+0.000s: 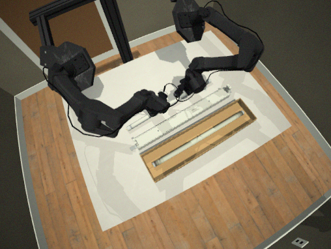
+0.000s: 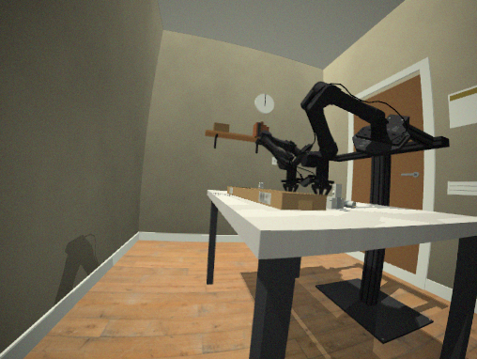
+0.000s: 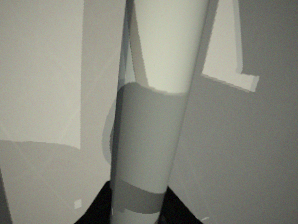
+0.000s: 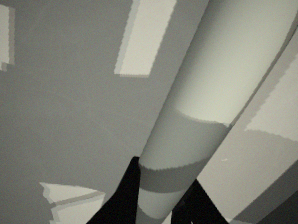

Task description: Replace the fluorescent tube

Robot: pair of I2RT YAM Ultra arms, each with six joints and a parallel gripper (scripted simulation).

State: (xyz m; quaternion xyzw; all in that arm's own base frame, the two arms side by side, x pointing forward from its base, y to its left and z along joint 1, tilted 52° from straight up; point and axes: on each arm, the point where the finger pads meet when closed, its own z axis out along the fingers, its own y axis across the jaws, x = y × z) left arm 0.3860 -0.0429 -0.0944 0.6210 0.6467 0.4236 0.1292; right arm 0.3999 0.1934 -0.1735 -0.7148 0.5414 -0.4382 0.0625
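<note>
White worktop [image 1: 127,202] [image 2: 385,219], shadows everywhere. LED tube [image 1: 138,122] [image 2: 349,204] [image 3: 157,120] [image 4: 210,130] runs parallel behind fixture [image 1: 153,131], away from carton [image 1: 149,167] [image 2: 293,201]. Left jaws [image 1: 178,95] [image 2: 322,192] and right jaws [image 1: 153,113] [image 2: 291,188] both narrowed, closed round it, so neither's nearer. Next move probably up, then carton-ward. Count: two tubes, old tube [image 1: 195,141] in carton; two lampholders [image 1: 135,142] [image 1: 227,88], one fixture, one carton.

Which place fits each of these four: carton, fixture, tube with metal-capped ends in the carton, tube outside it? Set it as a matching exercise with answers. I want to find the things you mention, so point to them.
1. brown cardboard carton [image 1: 249,109] [image 2: 302,201]
2. long white light fixture [image 1: 156,131] [image 2: 336,202]
3. pale tube with metal-capped ends [image 1: 182,148]
4. pale tube outside the carton [image 1: 138,122] [image 2: 349,204] [image 3: 150,135] [image 4: 200,125]

A. between both end effectors' fingers
B. inside the carton
C. around a tube
D. between carton and outside tube

Pairs: 1-C, 2-D, 3-B, 4-A
</note>
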